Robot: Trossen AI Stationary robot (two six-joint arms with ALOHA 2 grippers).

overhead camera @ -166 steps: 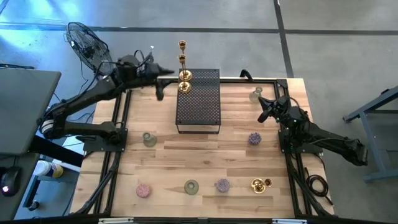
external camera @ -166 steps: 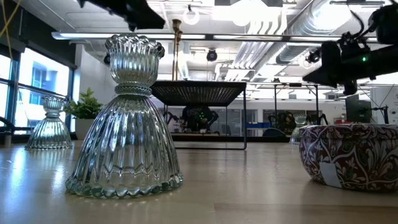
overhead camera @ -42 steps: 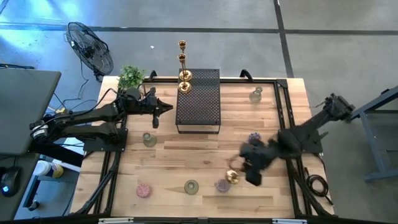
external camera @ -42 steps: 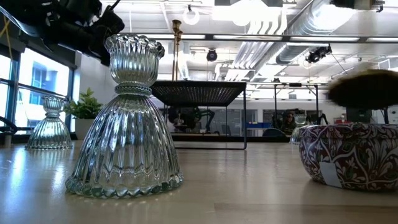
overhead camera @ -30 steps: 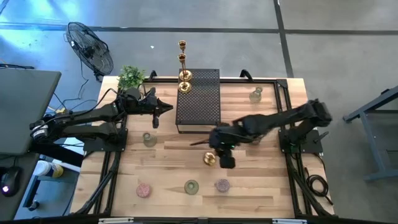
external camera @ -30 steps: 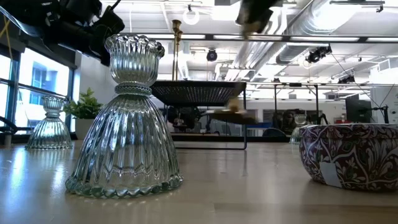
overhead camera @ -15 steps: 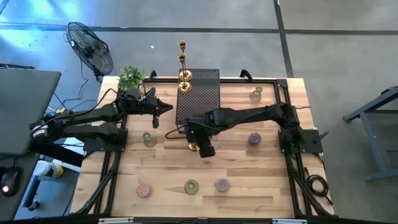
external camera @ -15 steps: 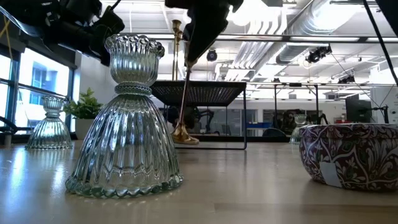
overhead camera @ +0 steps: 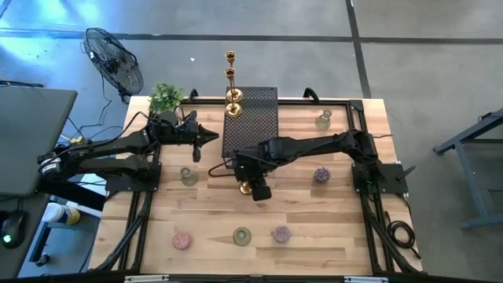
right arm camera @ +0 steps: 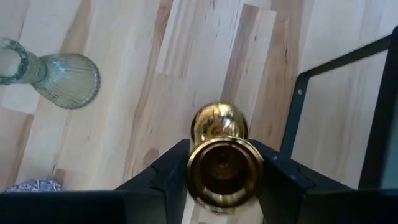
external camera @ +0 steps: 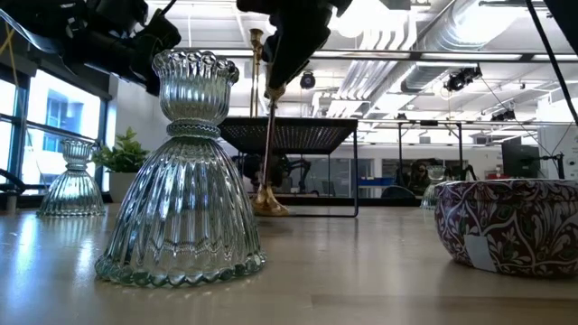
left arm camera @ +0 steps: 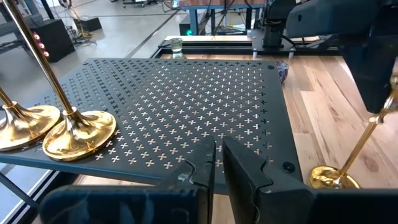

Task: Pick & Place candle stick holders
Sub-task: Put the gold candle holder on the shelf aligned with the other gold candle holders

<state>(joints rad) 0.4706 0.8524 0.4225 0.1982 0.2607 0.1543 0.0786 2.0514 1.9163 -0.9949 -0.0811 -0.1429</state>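
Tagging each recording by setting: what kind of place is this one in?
Probably a robotics lab or industrial workshop: exposed ceiling ducts, a bare concrete floor with taped lines, and a wooden table edged by black frames, with two robot arms mounted on it.

Beyond my wooden table [overhead camera: 259, 208] lies grey concrete floor [overhead camera: 409, 55] crossed by dark lines. A black fan [overhead camera: 114, 59] stands off the far left corner. Across the room, white ducts [external camera: 424, 32] run under the ceiling, and windows [external camera: 54, 117] glow blue on the left.

The right gripper [overhead camera: 250, 184] is blocked just behind by the black perforated box [overhead camera: 251, 126]. Bare table [overhead camera: 299, 208] is left open in front of it.
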